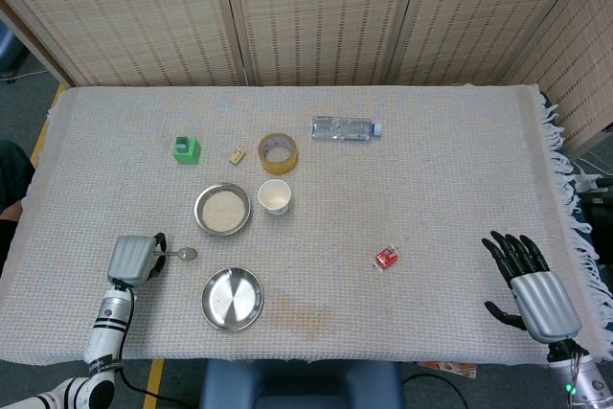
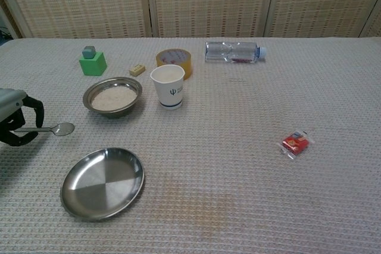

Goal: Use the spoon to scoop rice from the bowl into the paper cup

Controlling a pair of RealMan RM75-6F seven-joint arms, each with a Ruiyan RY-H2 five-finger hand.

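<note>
Chest view shows the left hand (image 2: 13,120) with its fingers clamped on the spoon (image 2: 50,129), handle level and its scoop end pointing right, the bowl (image 2: 112,96) of rice just up-right and the paper cup (image 2: 168,87) beyond, while the right hand (image 1: 533,286), seen only in the head view, hangs spread, empty, far away.

The head view looks steeply down over the whole table (image 1: 431,170); the chest view looks low, nearer, sharing its left-centre.

My left hand (image 1: 132,259) has a grey ribbed back and black fingers (image 2: 36,111); its white forearm carries black bands. My right hand (image 1: 533,289) looks alike.
</note>
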